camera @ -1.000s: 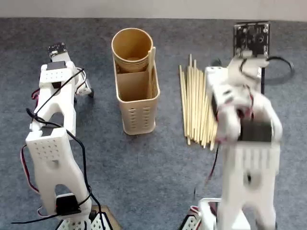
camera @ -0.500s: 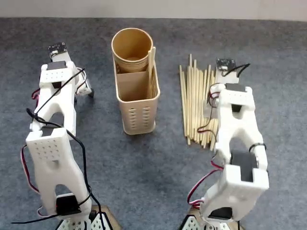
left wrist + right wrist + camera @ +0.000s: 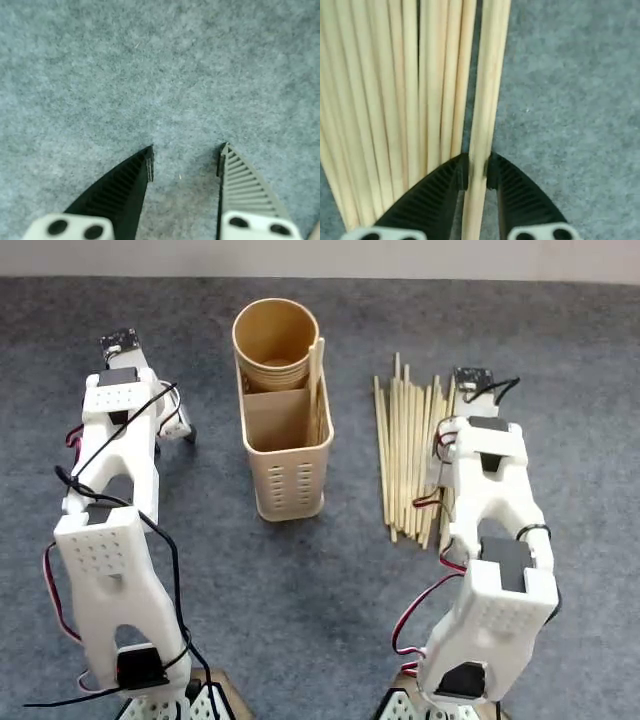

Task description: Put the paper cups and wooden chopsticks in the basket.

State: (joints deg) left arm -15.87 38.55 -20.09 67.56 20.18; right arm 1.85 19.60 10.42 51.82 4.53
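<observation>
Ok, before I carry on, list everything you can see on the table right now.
Basket: one, beige, upright mid-table on the carpet.
Paper cups: nested stack, count unclear, tan, in the basket's far compartment.
Chopstick in basket: at least one, pale wood, standing against the wall facing the pile.
Loose chopsticks: a pile, pale wood, flat on the carpet right of the basket.
Carpet: one, grey, under everything.
Left arm: one, white, left of the basket; jaws open over bare carpet.
Right arm: one, white, at the pile; jaws shut on the outermost chopstick.
</observation>
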